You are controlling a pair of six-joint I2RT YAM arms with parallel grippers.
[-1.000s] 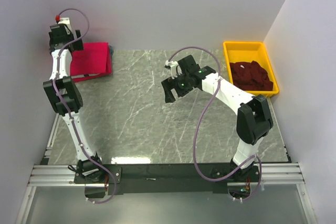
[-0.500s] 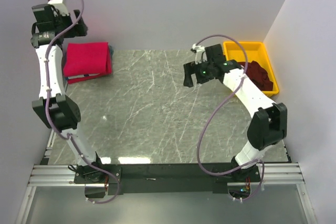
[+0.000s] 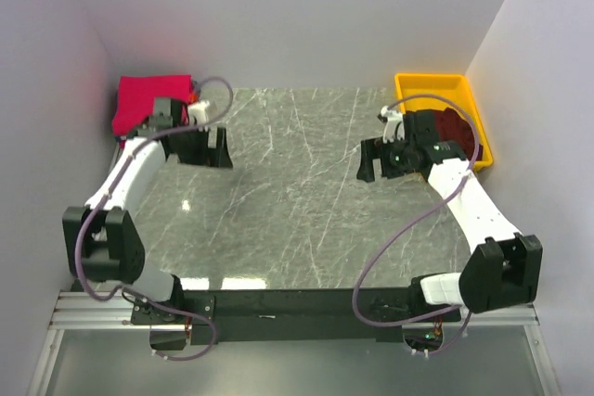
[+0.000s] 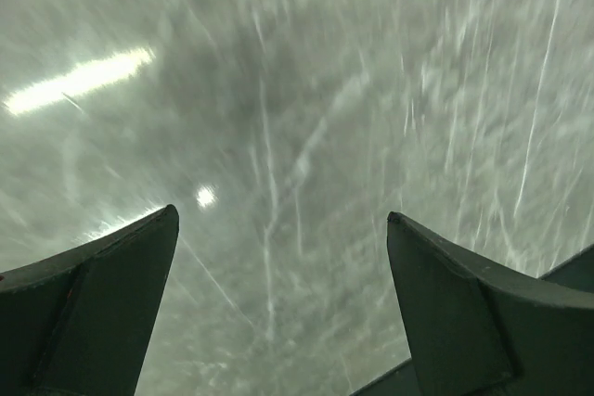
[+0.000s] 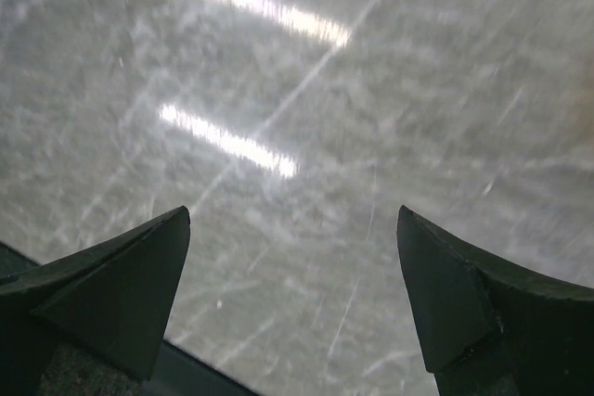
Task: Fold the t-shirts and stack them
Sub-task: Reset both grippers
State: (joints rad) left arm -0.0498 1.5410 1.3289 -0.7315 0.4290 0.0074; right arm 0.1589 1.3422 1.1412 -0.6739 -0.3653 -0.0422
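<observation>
From above, the left claw [image 3: 206, 151] hangs low over the far-left part of the marble table [image 3: 297, 220], jaws spread wide and nothing in them. Just behind it, tucked into the far-left corner, sits a bright red t-shirt [image 3: 148, 99], folded flat; the claw is near it but not touching. Over on the right, the right claw [image 3: 374, 166] hovers above the table close beside the yellow bin [image 3: 432, 81], also parted and carrying nothing. Inside that bin, a heap of dark maroon t-shirts [image 3: 461, 129], crumpled, with the right arm's wrist partly across them.

Over to the left wrist camera: two dark fingers [image 4: 93, 312] frame the shot, well apart, and between them only grey veined table top, smeared with blur and streaked with light reflections. No cloth in the gap, so this claw is released.

Right wrist camera now: the same story. Both fingers [image 5: 111, 294] stand wide at the bottom corners, with bare marble and two bright glare bars between them. A dark strip cuts across the lower left, too blurred to tell what it is. This claw is released too, gripping nothing.
</observation>
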